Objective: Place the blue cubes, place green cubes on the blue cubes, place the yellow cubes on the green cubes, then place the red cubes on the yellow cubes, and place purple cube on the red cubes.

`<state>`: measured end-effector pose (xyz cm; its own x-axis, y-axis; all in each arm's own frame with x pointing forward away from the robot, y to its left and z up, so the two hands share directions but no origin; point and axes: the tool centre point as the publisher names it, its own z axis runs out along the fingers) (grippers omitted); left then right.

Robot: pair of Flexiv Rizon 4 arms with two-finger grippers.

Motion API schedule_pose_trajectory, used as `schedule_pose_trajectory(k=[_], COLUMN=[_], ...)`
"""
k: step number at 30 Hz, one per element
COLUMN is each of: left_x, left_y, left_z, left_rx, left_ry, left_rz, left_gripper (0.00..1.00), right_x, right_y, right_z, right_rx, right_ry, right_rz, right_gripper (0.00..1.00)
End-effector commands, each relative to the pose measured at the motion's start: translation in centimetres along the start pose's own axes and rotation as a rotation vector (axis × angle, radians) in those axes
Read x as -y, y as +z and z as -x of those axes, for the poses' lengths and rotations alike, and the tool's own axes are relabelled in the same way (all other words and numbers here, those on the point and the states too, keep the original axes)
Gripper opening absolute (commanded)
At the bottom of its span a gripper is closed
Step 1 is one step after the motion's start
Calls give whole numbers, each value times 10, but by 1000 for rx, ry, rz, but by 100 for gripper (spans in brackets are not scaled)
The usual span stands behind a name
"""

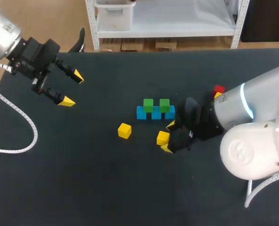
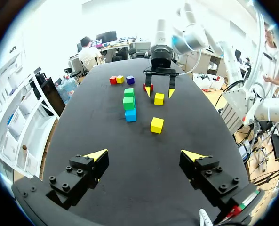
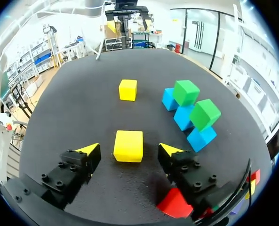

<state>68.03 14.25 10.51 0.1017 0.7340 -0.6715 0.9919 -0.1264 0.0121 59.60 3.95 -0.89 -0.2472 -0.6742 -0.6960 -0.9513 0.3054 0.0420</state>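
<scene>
The right gripper (image 3: 129, 151) is spread wide around a yellow cube (image 3: 128, 146) that sits on the table between its fingers, touching neither. Ahead lies a second yellow cube (image 3: 128, 89); beside that is the row of blue cubes (image 3: 183, 117) carrying two green cubes (image 3: 186, 92), and a red cube (image 3: 174, 203) lies close behind one finger. The left gripper (image 2: 146, 157), also spread and empty, hangs well apart from them all.

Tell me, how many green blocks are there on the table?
2. One green cube and the other green cube sit side by side on top of the row of blue cubes. No view shows any more.
</scene>
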Motion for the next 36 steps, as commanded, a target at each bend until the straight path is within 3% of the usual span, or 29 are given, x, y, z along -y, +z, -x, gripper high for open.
schedule_pose_trajectory(k=[1, 5, 7, 10, 14, 25, 29, 36], left_x=[0, 0, 0, 0, 0, 0, 0, 0], left_y=[0, 0, 0, 0, 0, 0, 0, 0], left_z=[-1, -1, -1, -1, -1, -1, -1, -1], left_rx=[3, 3, 3, 3, 3, 3, 3, 3], left_ry=[4, 4, 4, 4, 4, 4, 4, 4], left_rz=[0, 0, 0, 0, 0, 0, 0, 0], left_gripper=[100, 100, 100, 100, 100, 100, 100, 100], right_x=[4, 6, 6, 6, 8, 11, 19, 38], right_y=[4, 6, 7, 7, 6, -13, -23, -47], right_z=[-1, 0, 1, 0, -1, 7, 15, 32], right_rx=[9, 15, 16, 20, 22, 35, 41, 26], right_ry=[0, -5, -9, -10, -8, -60, -92, -185], right_rz=[6, 10, 12, 15, 12, 38, 119, 133], right_gripper=[69, 61, 48, 40, 1, 0, 0, 0])
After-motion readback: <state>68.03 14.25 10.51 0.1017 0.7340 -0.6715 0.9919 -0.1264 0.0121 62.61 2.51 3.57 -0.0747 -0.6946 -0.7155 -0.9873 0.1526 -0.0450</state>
